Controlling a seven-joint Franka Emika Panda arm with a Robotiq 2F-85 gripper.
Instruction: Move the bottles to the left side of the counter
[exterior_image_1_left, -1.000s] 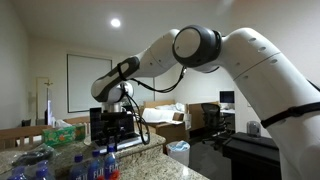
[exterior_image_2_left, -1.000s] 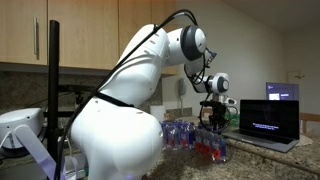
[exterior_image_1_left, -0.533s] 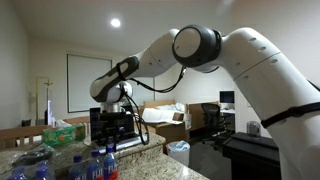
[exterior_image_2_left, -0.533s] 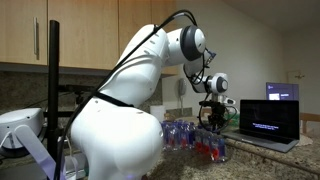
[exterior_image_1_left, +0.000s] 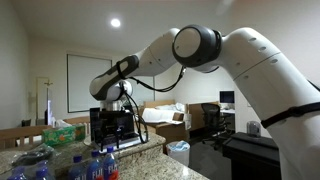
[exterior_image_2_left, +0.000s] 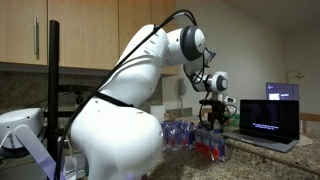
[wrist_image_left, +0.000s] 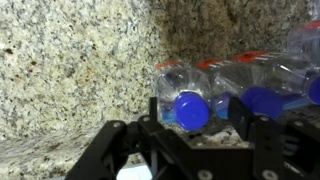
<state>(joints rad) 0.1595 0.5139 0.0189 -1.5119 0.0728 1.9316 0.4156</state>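
Pincer (wrist_image_left: 193, 128) jaws stand wide in the wrist view, one on each side of an upright bottle (wrist_image_left: 192, 108) with a blue cap, and they appear to stand clear of it on both sides. That bottle rests on the speckled counter (wrist_image_left: 70, 70) close against more bottles (wrist_image_left: 262, 85) on one side, with a granite wall behind them.

In both exterior views the arm has not shifted over the last second: the pincer (exterior_image_1_left: 118, 128) hangs low over the cluster of bottles (exterior_image_1_left: 90, 165), just as it did before. I judge that the bottle has just been let go, so one placement is probably done.

Further out, the pincer (exterior_image_2_left: 212, 118) and the grouped bottles (exterior_image_2_left: 195, 140) sit just beside an open laptop (exterior_image_2_left: 268, 115). A bluish plastic bag (exterior_image_1_left: 30, 165) lies next to the bottles, and a green tissue box (exterior_image_1_left: 62, 130) stands behind. Whether any bottle waits elsewhere cannot be told. The next move likely calls for a straight lift clear, since the neighbouring bottles could tip if brushed.
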